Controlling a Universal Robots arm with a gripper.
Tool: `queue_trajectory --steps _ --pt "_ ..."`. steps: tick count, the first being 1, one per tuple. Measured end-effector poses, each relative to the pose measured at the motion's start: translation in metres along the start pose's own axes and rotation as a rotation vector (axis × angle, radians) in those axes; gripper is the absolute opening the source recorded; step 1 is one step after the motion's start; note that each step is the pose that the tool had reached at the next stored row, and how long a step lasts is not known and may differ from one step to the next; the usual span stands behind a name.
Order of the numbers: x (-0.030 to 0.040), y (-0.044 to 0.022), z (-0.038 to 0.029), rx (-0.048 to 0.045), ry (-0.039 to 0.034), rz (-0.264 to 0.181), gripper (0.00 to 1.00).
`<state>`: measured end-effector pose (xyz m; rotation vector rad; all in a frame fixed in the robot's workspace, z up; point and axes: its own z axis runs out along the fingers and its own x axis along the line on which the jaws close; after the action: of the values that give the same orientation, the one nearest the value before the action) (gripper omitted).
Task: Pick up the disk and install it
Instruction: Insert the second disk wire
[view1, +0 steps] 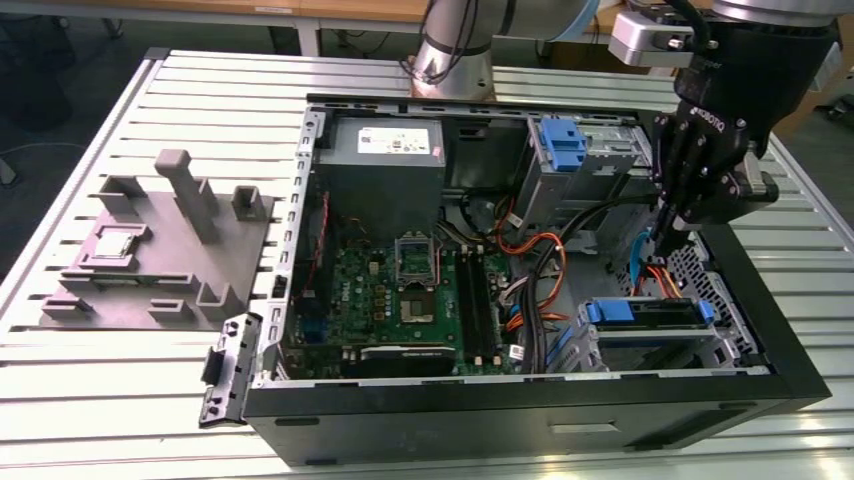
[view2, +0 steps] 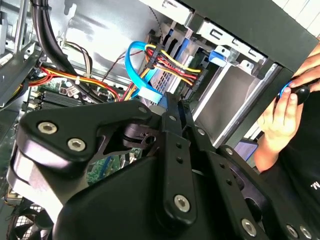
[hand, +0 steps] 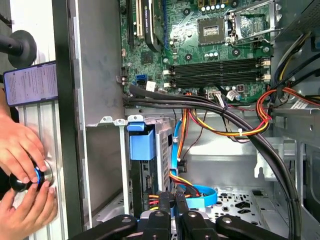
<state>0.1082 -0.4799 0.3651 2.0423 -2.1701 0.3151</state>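
In the exterior view: finds the gripper (view1: 663, 240) lowered into the open computer case (view1: 747, 330) on the slatted table (view1: 107, 390), at the exterior view's right, just above the drive cage. Places the disk (view1: 647, 312) in that cage, blue bracket facing up, close below the fingertips but apart from them.

In the second wrist view: looks along the black fingers (view2: 174, 130), drawn together with no gap to speak of. Catches red, yellow and blue cables (view2: 170, 62) just past the tip, plugged into what is probably the disk's end. Notes a person's hand (view2: 280, 115) outside the case, pinching a small black-and-blue knob.

In the first wrist view: sets the gripper (hand: 173, 197) right beside the cables (hand: 192, 192), fingers closed, seemingly on the blue one. Shows the disk (hand: 165, 145) seated on edge in the cage. Spots two hands (hand: 22, 175) around the knob.
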Motion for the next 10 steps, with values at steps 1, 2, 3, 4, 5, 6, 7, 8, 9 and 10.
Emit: queue_trajectory --steps 1,2,3,4,5,6,7,8,9,10 --pt "-0.0001 0.0 0.0 0.0003 0.0 -0.001 0.16" --pt "-0.0001 0.0 0.0 0.0005 0.0 -0.002 0.16" --pt "-0.0001 0.0 0.0 0.0005 -0.0001 -0.002 0.16" --pt "-0.0001 0.0 0.0 0.0006 0.0 -0.002 0.16" --pt "-0.0001 0.0 0.0 0.0005 0.0 -0.002 0.16" --pt "-0.0001 0.0 0.0 0.0006 0.0 -0.002 0.16" --pt "-0.0001 0.0 0.0001 0.0005 0.0 -0.002 0.16" --pt "-0.0001 0.0 0.0 0.0005 0.0 -0.002 0.16" --pt "-0.0001 0.0 0.0001 0.0005 -0.0001 -0.002 0.16" --pt "-0.0001 0.0 0.0001 0.0006 0.0 -0.002 0.16"
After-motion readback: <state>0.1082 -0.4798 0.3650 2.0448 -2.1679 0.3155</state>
